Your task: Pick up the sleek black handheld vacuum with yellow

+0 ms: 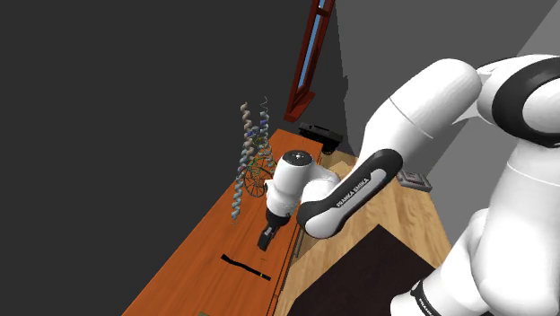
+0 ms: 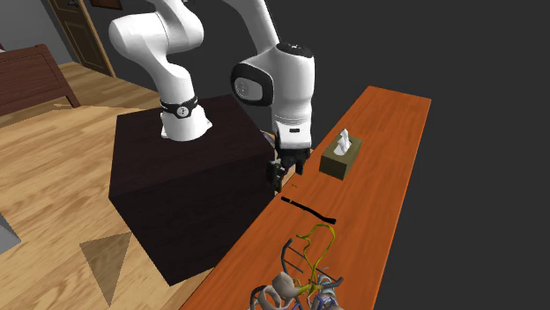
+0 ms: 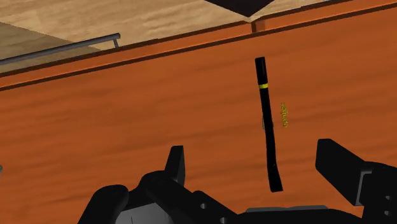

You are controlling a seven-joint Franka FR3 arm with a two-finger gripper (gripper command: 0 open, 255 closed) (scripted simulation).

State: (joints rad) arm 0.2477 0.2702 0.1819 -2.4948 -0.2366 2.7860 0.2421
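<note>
The vacuum (image 3: 267, 121) is a thin black stick with a yellow band near one end and small yellow lettering beside it. It lies flat on the orange wooden table (image 3: 127, 114). In the shoulder view the vacuum (image 1: 245, 267) rests just below my gripper (image 1: 266, 239). In the second exterior view the vacuum (image 2: 308, 210) lies a little past my gripper (image 2: 280, 172), toward the table's middle. My gripper (image 3: 254, 164) hovers above the table near its edge, open, with nothing held. One end of the stick only appears between the fingers in the wrist view, lying below them without touching them.
A tissue box (image 2: 342, 156) stands on the table close to the gripper. A tall helix and wire sculpture (image 1: 251, 157) stands farther along the table (image 1: 197, 260). The dark stand (image 2: 194, 176) adjoins the table's edge. A black device (image 1: 321, 135) sits at the far end.
</note>
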